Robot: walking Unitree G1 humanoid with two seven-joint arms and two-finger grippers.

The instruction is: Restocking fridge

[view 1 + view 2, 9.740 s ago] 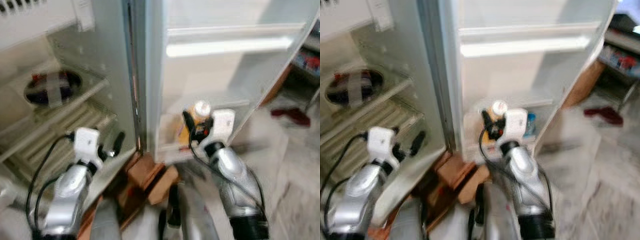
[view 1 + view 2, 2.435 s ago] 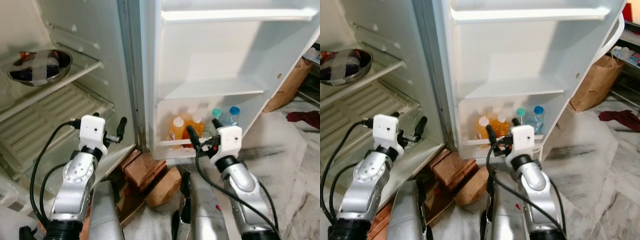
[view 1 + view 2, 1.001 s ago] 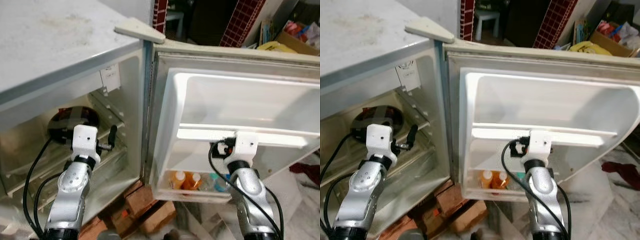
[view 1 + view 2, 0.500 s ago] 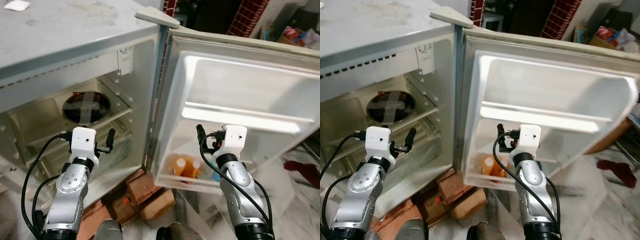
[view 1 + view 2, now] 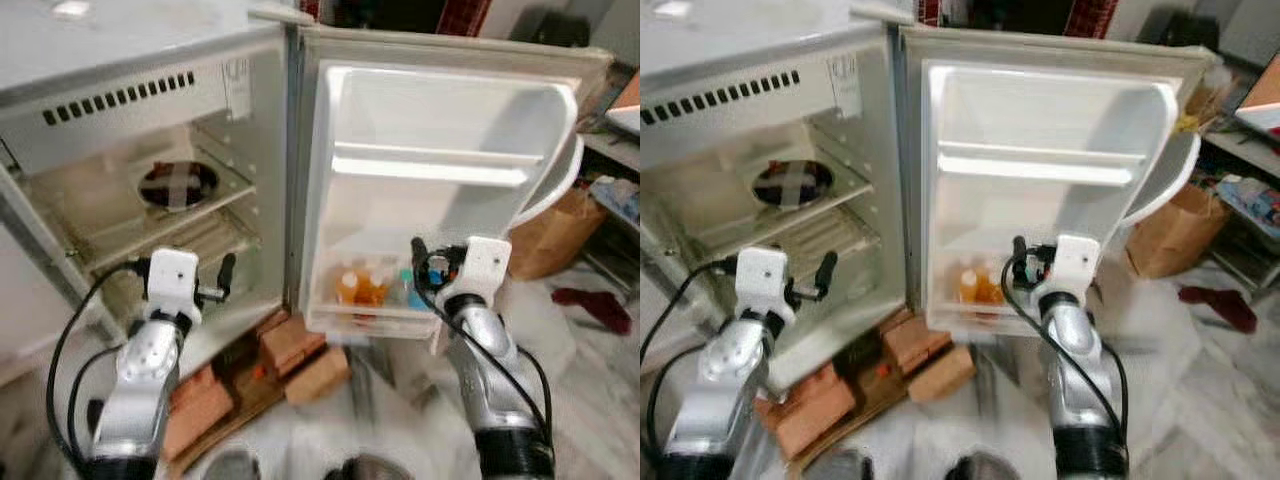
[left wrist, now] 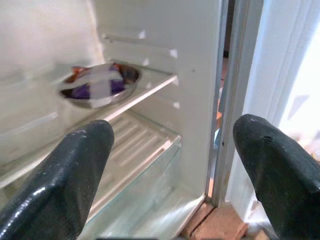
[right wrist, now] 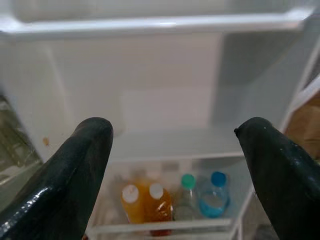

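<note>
The fridge stands open, its door (image 5: 440,120) swung to the right. In the door's bottom bin stand two orange bottles (image 7: 131,202), a green-capped bottle (image 7: 187,186) and a blue-capped bottle (image 7: 215,194). My right gripper (image 5: 425,268) hovers in front of that bin, open and empty, its fingers (image 7: 75,175) spread wide. My left gripper (image 5: 224,283) is open and empty too, held before the lower fridge shelves. A steel bowl (image 6: 100,85) crossed with tape sits on the upper shelf inside.
Bricks (image 5: 290,342) and a brown block lie under the fridge's front edge. A brown paper bag (image 5: 555,235) stands behind the door on the right, and a red cloth (image 5: 600,305) lies on the marble floor. The door's upper shelves are bare.
The view has risen and pulled back from the fridge. My right gripper, earlier low at the door bin beside an orange bottle, now hangs back from the bin, empty.
</note>
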